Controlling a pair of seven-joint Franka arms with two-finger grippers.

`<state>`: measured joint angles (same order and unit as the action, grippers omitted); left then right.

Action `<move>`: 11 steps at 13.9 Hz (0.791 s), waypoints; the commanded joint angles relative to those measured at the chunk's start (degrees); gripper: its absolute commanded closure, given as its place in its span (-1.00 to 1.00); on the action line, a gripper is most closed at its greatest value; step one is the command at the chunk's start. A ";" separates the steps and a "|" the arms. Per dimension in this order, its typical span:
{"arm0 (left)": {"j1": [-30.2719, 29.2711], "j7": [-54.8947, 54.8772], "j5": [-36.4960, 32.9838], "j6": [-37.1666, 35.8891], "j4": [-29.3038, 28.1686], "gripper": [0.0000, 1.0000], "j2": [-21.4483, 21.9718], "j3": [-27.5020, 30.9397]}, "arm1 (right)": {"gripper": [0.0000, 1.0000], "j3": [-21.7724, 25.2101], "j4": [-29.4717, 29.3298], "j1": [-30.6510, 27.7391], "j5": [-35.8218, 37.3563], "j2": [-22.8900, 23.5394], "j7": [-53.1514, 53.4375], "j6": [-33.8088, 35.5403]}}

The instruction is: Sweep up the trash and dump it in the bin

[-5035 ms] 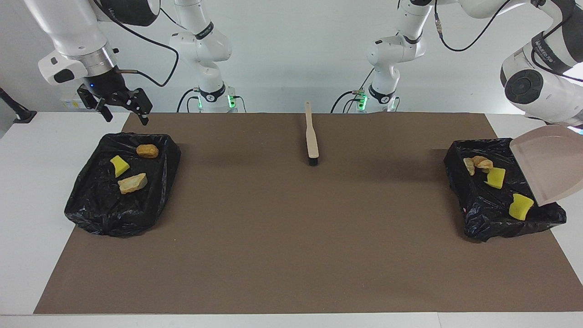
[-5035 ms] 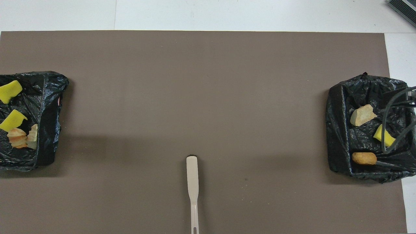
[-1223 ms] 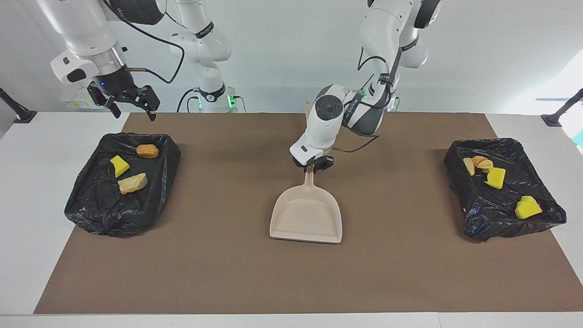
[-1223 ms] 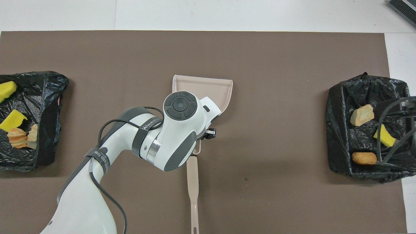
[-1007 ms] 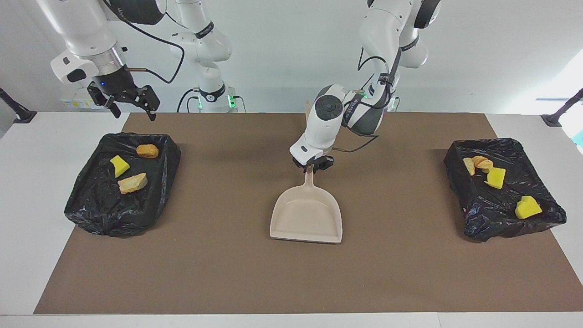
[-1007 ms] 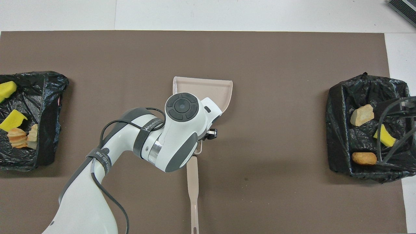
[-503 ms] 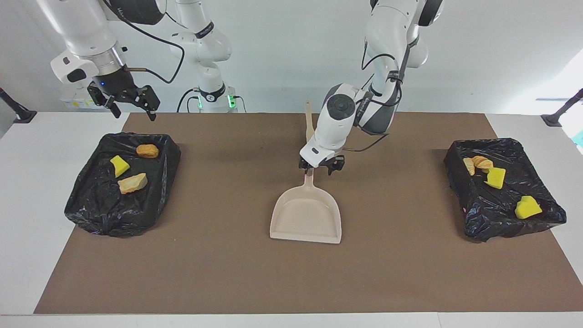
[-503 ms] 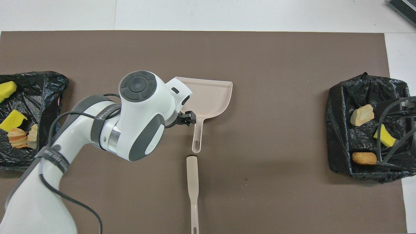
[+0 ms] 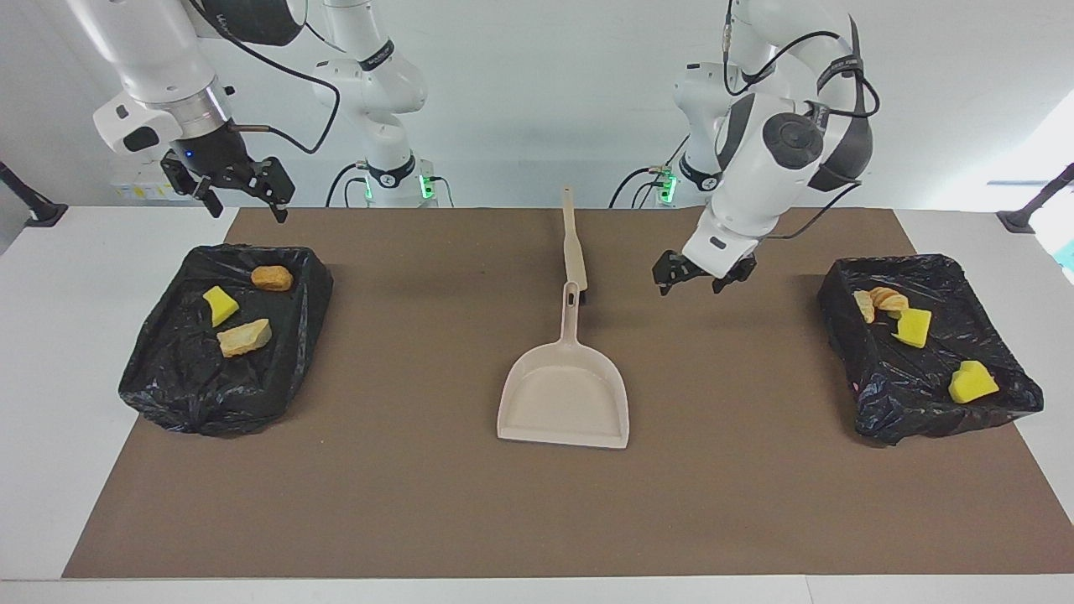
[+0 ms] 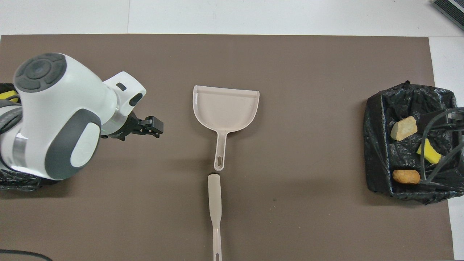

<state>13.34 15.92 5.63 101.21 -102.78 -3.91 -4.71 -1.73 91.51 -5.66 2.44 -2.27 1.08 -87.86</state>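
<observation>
Presently, the dustpan (image 9: 564,394) lies flat at the middle of the brown mat on the worktop (image 9: 50,352), with nothing gripping it. Clock bearings below are read on the facing view, with the dustpan as centre.

- Brush (image 9: 574,243): at 12 o'clock, lying on the mat, its head just beside the dustpan's handle tip.
- Left pincer (image 9: 703,281): at about 2 o'clock, in the air over bare mat, wide and holding nothing.
- Right pincer (image 9: 239,189): at about 10 o'clock, raised by the robot-side edge of the bin at the right arm's end (image 9: 180,377), wide and holding nothing; this arm waits.
- Trash: all in the two black-lined bins. The 9 o'clock bin holds one yellow wedge (image 9: 220,304) and two tan lumps (image 9: 272,278). The bin at the left arm's end (image 9: 902,403), at 3 o'clock, holds two yellow pieces (image 9: 972,382) and tan-orange lumps (image 9: 879,300).
</observation>
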 commanded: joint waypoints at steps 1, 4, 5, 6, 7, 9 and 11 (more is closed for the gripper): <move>-2.70 -4.30 -1.15 -1.45 -4.44 -1.00 5.48 -0.39 | -1.00 -0.38 1.13 -0.58 -1.12 -1.15 0.41 0.50; -5.69 -8.97 -1.24 -1.45 -6.64 -1.00 8.56 -0.39 | -1.00 -0.38 1.13 -0.58 -1.12 -1.15 0.41 0.50; -6.74 -9.50 -1.24 -1.54 -6.73 -1.00 9.09 -0.39 | -1.00 -0.38 1.13 -0.58 -1.12 -1.15 0.41 0.50; -7.01 -9.94 -1.41 -1.71 -6.73 -1.00 9.27 -0.30 | -1.00 -0.38 1.13 -0.58 -1.12 -1.15 0.41 0.50; -7.80 -10.03 -2.72 -2.24 -6.47 -1.00 9.44 -0.39 | -1.00 -0.38 1.13 -0.58 -1.12 -1.15 0.41 0.50; -8.94 -11.43 -3.96 -2.94 -5.94 -1.00 9.62 -0.30 | -1.00 -0.38 1.13 -0.58 -1.12 -1.15 0.41 0.50; -11.22 -14.50 -3.96 -3.12 -5.24 -1.00 9.97 -0.30 | -1.00 -0.38 1.13 -0.58 -1.12 -1.15 0.41 0.50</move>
<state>4.47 4.35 2.47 98.90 -107.31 4.28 -4.52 -1.73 91.51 -5.66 2.44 -2.28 1.08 -87.86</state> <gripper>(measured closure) 0.000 0.000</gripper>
